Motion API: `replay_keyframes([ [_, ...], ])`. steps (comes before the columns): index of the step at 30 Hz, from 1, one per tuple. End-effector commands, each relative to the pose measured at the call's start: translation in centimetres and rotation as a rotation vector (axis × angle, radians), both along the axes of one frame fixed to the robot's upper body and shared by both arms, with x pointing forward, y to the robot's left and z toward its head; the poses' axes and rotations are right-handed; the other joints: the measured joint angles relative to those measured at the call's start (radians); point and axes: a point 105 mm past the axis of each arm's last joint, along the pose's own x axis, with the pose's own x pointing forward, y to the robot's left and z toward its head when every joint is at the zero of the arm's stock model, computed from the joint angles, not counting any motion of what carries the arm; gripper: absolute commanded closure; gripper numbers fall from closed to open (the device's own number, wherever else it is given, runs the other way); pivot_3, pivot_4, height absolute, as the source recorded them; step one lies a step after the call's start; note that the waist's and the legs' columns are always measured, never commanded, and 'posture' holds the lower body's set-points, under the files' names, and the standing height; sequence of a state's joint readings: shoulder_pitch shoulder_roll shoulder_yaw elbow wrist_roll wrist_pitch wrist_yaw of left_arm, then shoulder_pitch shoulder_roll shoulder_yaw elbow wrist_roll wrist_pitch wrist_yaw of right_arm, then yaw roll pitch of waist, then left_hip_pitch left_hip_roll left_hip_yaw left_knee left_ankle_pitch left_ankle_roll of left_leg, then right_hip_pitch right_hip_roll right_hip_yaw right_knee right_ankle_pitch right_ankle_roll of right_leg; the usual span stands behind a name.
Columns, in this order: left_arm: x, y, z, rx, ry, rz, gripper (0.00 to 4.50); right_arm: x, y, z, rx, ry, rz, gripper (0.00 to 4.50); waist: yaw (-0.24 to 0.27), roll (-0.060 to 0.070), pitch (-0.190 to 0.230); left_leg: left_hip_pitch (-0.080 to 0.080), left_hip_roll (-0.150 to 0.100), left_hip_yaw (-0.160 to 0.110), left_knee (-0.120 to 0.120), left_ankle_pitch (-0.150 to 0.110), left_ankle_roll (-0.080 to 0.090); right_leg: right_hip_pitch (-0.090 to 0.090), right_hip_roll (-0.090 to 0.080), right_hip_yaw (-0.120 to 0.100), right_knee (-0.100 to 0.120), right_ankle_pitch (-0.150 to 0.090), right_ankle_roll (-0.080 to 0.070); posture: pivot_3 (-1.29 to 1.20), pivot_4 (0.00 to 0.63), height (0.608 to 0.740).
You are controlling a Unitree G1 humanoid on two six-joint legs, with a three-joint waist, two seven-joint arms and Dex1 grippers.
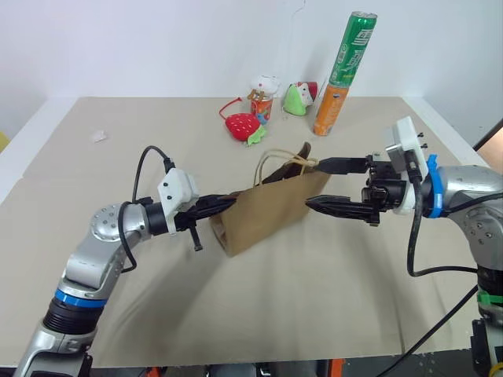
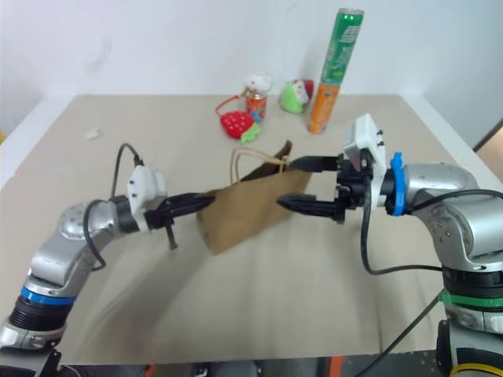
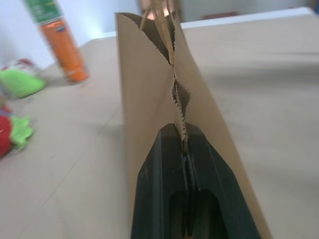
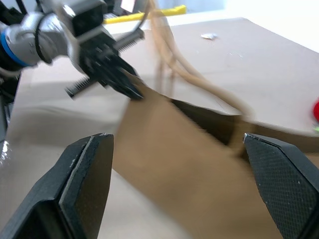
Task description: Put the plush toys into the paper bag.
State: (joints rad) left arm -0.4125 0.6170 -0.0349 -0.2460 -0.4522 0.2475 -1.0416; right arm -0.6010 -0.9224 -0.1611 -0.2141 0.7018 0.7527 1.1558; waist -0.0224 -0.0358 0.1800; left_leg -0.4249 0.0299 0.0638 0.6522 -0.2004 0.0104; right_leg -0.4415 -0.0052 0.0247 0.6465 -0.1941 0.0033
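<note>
The brown paper bag (image 1: 271,208) hangs tilted over the middle of the table, its cord handles (image 1: 284,163) up. My left gripper (image 1: 228,203) is shut on the bag's left serrated edge (image 3: 179,107), pointing right. At the bag's right side my right gripper (image 1: 316,184) stands open, with one finger (image 1: 342,165) at the bag's mouth and the other (image 1: 334,206) lower against its side. Between its wide fingers (image 4: 89,169) the right wrist view shows the bag (image 4: 174,149) and the left gripper (image 4: 107,64). The plush toys are in view. A dark brown shape (image 1: 292,166) sits at the mouth; I cannot tell what it is.
At the back of the table stand a tall green tube on an orange can (image 1: 346,71), a red strawberry toy (image 1: 244,126), a small figure on a can (image 1: 263,94) and a green toy (image 1: 299,98). A white scrap (image 1: 99,136) lies far left.
</note>
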Motion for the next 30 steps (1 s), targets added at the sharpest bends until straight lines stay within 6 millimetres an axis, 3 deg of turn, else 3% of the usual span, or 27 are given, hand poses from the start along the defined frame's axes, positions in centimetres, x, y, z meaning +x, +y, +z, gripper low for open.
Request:
replay_keyframes([
  [1, -0.5, 1.3, 2.5, 0.012, -0.087, -0.070, 4.50, -1.1, -2.4, 2.7, -0.072, -0.086, -0.021, 0.02, 0.000, 0.000, 0.000, 0.000, 0.000, 0.000, 0.000, 0.000, 0.000, 0.000, 0.000, 0.000, 0.000, 0.000, 0.000, 0.00, 0.150, 0.740],
  [6, -2.0, 1.1, 3.5, 0.001, -0.101, -0.163, 4.50, -1.9, -3.4, 3.6, -0.092, -0.093, -0.036, 0.02, 0.000, 0.000, 0.000, 0.000, 0.000, 0.000, -0.001, 0.000, 0.000, 0.000, 0.000, 0.000, 0.000, -0.001, -0.001, 0.00, 0.150, 0.740],
  [14, -4.9, 0.4, 1.9, 0.062, -0.065, -0.330, 4.50, -2.7, -3.7, 4.4, -0.103, -0.081, -0.018, 0.02, 0.000, 0.000, 0.000, 0.000, 0.001, 0.000, -0.001, -0.001, 0.000, 0.000, 0.000, 0.000, 0.000, -0.001, -0.001, 0.00, 0.150, 0.740],
  [19, -4.8, 1.2, -0.4, 0.161, -0.066, -0.381, 4.50, -3.3, -2.4, 4.2, -0.093, -0.051, 0.060, 0.02, 0.000, 0.000, 0.000, 0.001, 0.001, 0.000, -0.001, -0.001, 0.000, 0.000, 0.000, -0.001, 0.000, -0.001, -0.002, 0.00, 0.150, 0.740],
  [23, -4.0, 1.6, -1.0, 0.208, -0.070, -0.396, 4.50, -3.7, -1.5, 3.5, -0.092, -0.027, 0.117, 0.02, 0.000, 0.000, 0.000, 0.001, 0.001, 0.000, -0.001, -0.001, 0.000, 0.000, 0.000, -0.001, 0.000, -0.001, -0.002, 0.00, 0.150, 0.740],
  [26, -3.3, 1.8, -0.9, 0.226, -0.091, -0.377, 3.75, -3.8, -1.2, 3.3, -0.081, -0.019, 0.134, 0.00, 0.001, 0.000, 0.000, 0.000, 0.001, 0.000, -0.001, -0.001, 0.000, 0.000, -0.001, -0.001, 0.000, -0.001, -0.002, 0.00, 0.150, 0.740],
  [28, -3.0, 1.9, -0.3, 0.212, -0.112, -0.349, 2.46, -3.9, -1.0, 3.1, -0.074, -0.013, 0.141, 0.00, 0.001, 0.000, 0.000, 0.000, 0.001, 0.001, -0.001, -0.001, 0.000, 0.000, -0.001, -0.001, 0.000, -0.001, -0.002, 0.00, 0.150, 0.740],
  [29, -2.9, 1.9, 0.4, 0.192, -0.129, -0.320, 2.46, -4.0, -1.0, 2.8, -0.076, -0.007, 0.144, 0.00, 0.001, 0.000, 0.000, 0.000, 0.001, 0.001, -0.001, -0.001, 0.000, 0.000, -0.001, -0.001, 0.000, -0.001, -0.002, 0.00, 0.150, 0.740],
  [30, -2.9, 2.0, 1.0, 0.178, -0.142, -0.300, 2.14, -4.2, -1.0, 2.6, -0.078, -0.002, 0.146, 0.00, 0.001, 0.000, 0.000, 0.000, 0.001, 0.001, -0.001, -0.001, 0.000, 0.000, -0.001, -0.001, 0.000, -0.001, -0.002, 0.00, 0.150, 0.740],
])
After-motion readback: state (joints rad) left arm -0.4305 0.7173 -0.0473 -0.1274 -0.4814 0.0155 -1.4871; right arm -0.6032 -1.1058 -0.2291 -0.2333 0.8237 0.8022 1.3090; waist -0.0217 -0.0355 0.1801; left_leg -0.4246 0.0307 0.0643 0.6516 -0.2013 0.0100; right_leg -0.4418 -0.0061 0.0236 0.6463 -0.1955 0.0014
